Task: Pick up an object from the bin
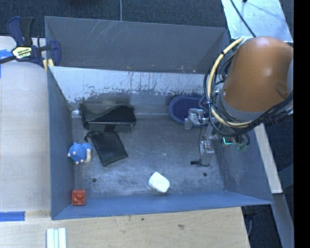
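My gripper (pixel 205 157) sits near the bin's (pixel 134 50) 3 o'clock wall, clenched or released I can't tell, open floor toward 9. One white lump (pixel 159 182) at my 8, one blue dish (pixel 180 108) at 11.

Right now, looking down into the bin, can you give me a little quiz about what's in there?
1. True or false: the red block lies in the corner of the bin at the view's lower left.
2. Which of these lies nearest the gripper? A the white lump; B the blue and yellow toy; C the red block.
3. What colour is the round thing by the back wall, beside the arm?
Key: 1 true; 2 A; 3 blue.
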`<action>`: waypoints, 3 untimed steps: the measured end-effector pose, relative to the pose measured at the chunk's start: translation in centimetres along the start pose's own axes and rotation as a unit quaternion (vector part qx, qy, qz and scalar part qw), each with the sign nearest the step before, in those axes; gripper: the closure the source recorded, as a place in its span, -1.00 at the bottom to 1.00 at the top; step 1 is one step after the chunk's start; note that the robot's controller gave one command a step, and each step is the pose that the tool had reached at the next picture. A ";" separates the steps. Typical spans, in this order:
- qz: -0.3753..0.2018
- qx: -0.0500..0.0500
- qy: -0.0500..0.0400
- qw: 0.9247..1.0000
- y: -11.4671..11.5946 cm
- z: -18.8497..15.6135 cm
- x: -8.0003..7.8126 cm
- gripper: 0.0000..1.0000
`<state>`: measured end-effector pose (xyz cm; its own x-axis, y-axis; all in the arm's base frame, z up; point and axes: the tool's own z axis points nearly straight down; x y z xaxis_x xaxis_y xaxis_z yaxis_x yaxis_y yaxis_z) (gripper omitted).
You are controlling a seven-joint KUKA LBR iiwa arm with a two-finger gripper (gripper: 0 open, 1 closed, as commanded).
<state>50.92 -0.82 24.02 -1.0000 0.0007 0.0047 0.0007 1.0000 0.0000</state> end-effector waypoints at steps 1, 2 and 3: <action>0.196 0.000 -0.002 0.981 -9.0 6.4 -1.9 -1.00; 0.207 0.001 -0.005 0.978 -13.1 9.4 -6.2 -1.00; 0.225 -0.001 0.000 0.974 -14.2 17.1 -11.3 -1.00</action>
<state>62.15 -14.99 6.82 -0.8985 0.4389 0.0045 0.4389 0.8985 -0.0003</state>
